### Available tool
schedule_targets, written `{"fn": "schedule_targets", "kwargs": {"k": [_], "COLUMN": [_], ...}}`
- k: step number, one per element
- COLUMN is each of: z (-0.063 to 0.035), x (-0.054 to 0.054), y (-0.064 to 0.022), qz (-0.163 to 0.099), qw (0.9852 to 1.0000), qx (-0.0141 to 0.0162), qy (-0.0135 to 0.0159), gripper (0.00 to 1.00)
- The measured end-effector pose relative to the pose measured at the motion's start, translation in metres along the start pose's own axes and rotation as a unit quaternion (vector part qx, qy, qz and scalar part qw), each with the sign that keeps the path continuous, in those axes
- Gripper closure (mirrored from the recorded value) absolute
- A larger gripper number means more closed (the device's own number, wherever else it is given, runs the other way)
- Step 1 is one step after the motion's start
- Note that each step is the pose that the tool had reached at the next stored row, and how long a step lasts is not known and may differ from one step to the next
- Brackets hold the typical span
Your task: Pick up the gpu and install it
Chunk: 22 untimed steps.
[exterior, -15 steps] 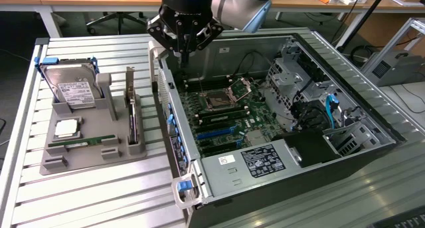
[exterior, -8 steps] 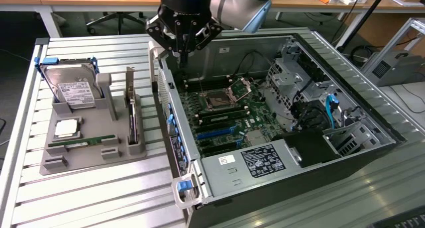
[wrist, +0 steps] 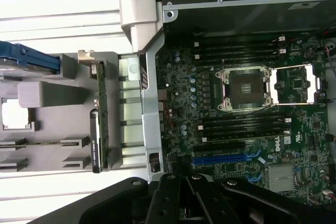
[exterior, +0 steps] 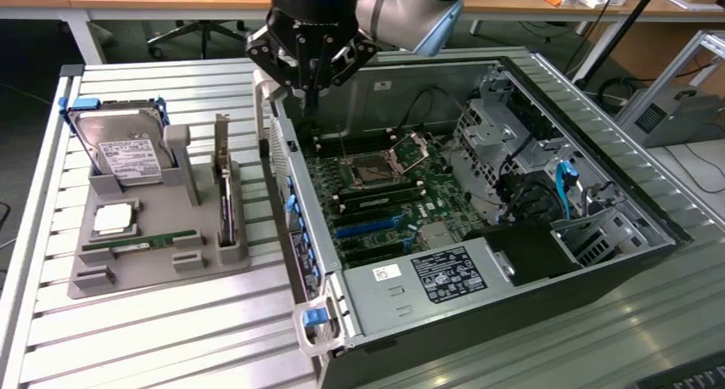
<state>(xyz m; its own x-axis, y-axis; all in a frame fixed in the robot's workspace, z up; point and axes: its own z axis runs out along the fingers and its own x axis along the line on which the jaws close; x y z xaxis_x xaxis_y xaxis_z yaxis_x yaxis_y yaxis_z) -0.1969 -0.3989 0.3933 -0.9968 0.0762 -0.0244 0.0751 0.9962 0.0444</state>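
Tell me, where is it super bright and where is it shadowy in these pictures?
Exterior view: the white table is the brightest part, while the computer case turns dim deep inside. Wrist view: the table slats glare almost white, the case's inner wall lies in shadow, the gripper is a nearly black shape, and the gpu is evenly lit.

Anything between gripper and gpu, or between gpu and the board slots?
The case's rear wall is between the gripper and the gpu, which stands on edge in the gray holder, top exposed. The case wall stands between the holder and the motherboard; the blue slot looks unoccupied.
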Motion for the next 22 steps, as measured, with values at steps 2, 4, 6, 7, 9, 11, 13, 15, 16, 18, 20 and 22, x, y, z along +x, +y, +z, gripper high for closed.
{"fn": "schedule_targets", "kwargs": {"k": [2, 4, 6, 7, 9, 11, 13, 15, 16, 18, 20, 22], "z": [0.0, 0.0, 0.0, -0.0001, -0.0001, -0.0001, -0.0002, -0.0002, -0.0002, -0.0002, -0.0003, -0.0002], "x": [0.0007, 0.0013, 0.0021, 0.0024, 0.0033, 0.0041, 0.0054, 0.0062, 0.0065, 0.0073, 0.0082, 0.0093], "y": [0.0, -0.0001, -0.0002, -0.0002, -0.0002, -0.0003, -0.0004, -0.0004, -0.0005, -0.0005, -0.0006, -0.0007], "qz": [0.0, 0.0, 0.0, 0.0, 0.0, 0.0, 0.0, 0.0, 0.0, 0.0, 0.0, 0.0], "qw": [1.0, 1.0, 1.0, 1.0, 1.0, 1.0, 1.0, 1.0, 1.0, 1.0, 1.0, 1.0], "qx": [0.0, 0.0, 0.0, 0.0, 0.0, 0.0, 0.0, 0.0, 0.0, 0.0, 0.0, 0.0], "qy": [0.0, 0.0, 0.0, 0.0, 0.0, 0.0, 0.0, 0.0, 0.0, 0.0, 0.0, 0.0], "gripper": [0.89, 0.89, 0.89, 0.89, 0.89, 0.89, 0.89, 0.89, 0.89, 0.89, 0.89, 0.89]}}
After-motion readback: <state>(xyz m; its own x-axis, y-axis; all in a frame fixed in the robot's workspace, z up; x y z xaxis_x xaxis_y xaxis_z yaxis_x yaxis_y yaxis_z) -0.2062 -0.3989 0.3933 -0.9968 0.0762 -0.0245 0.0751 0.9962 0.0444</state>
